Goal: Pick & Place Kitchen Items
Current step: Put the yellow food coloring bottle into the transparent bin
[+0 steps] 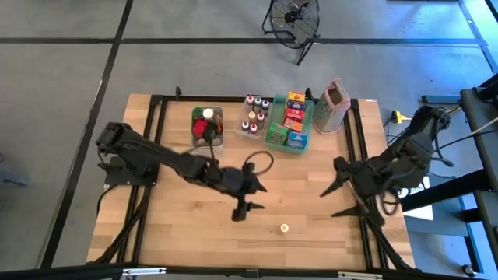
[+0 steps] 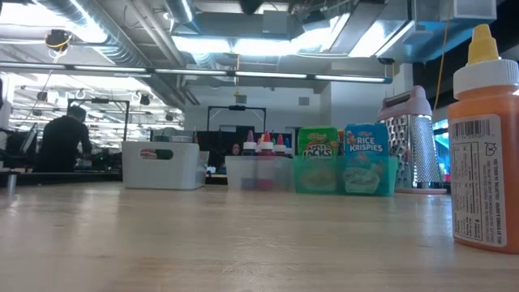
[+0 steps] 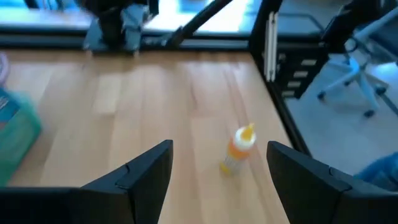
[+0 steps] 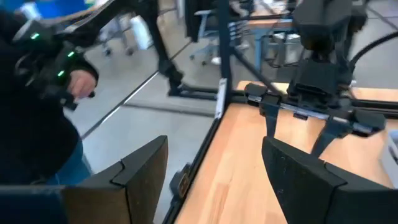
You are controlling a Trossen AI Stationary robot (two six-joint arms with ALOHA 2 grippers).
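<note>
A small orange bottle (image 1: 285, 228) with a yellow cap stands upright on its base on the wooden table near the front edge; it also shows in the low view (image 2: 486, 138) and the left wrist view (image 3: 238, 149). My left gripper (image 1: 253, 199) hangs open above the table's middle, a little short of the bottle, touching nothing. My right gripper (image 1: 328, 202) is open over the table's right part and holds nothing. Other kitchen items sit at the back: jars in a clear bin (image 1: 208, 127), tiny bottles (image 1: 255, 115) in a small clear tray and food boxes in a green tray (image 1: 290, 123).
A pinkish box grater (image 1: 334, 105) stands at the back right beside the green tray. Black frame rails (image 1: 359, 148) run along the table's left and right sides. A person's hand (image 4: 74, 81) shows beyond the table's edge in the right wrist view.
</note>
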